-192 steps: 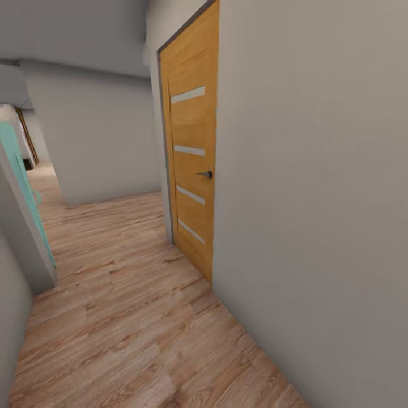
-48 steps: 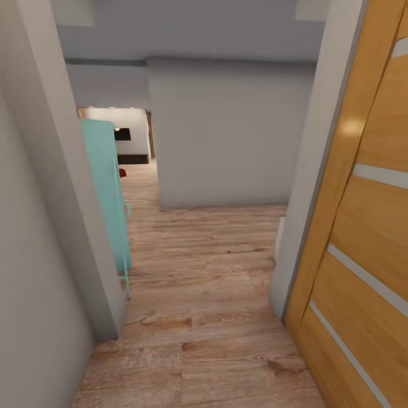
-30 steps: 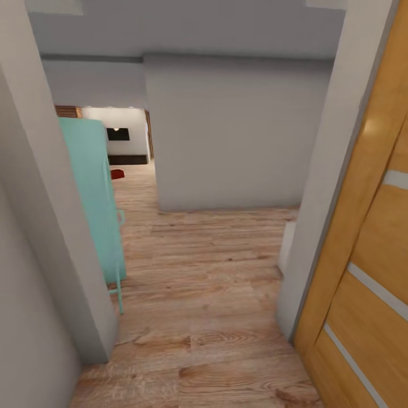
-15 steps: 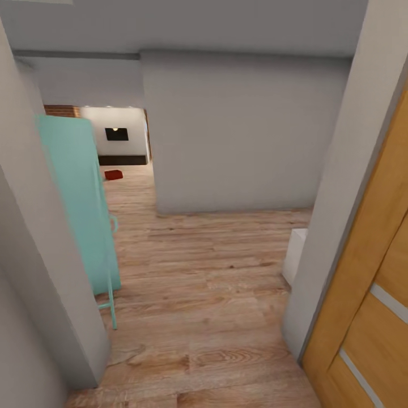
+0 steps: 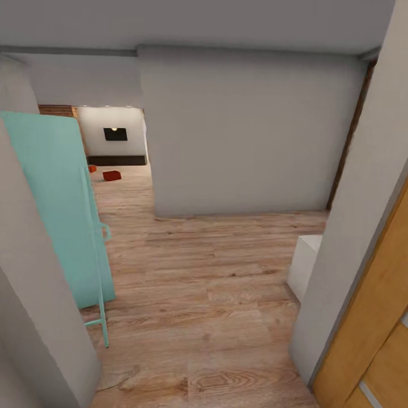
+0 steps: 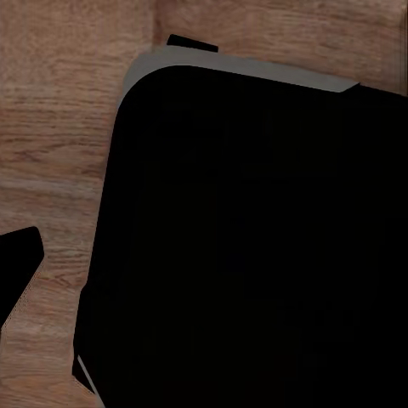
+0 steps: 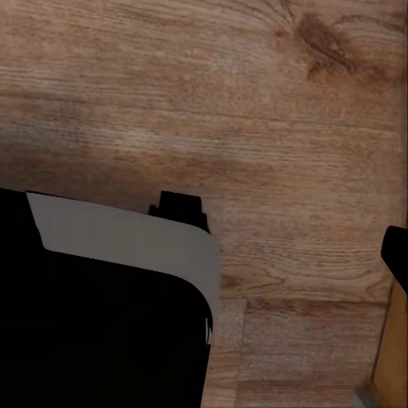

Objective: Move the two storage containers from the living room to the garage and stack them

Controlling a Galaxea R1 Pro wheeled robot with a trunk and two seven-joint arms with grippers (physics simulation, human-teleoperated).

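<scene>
Far down the hallway, through an opening into the living room, two small orange-red storage containers rest on the light wood-plank floor: one nearer the middle of the opening, the other partly hidden behind a teal standing panel. A strip of red brick shows above that panel. In the left wrist view a dark fingertip sits at the picture's edge over wood planks, beside my black base. The right wrist view has a dark fingertip at its edge. Nothing is held between the fingers. The garage is out of view.
A teal standing panel juts into the hallway on the left. A grey wall block stands ahead. On the right are a white box, a wall corner and an orange wooden door.
The camera has turned left and moved forward along the hallway. The orange door has slid off to the right, and the living room opening with both containers has come into sight.
</scene>
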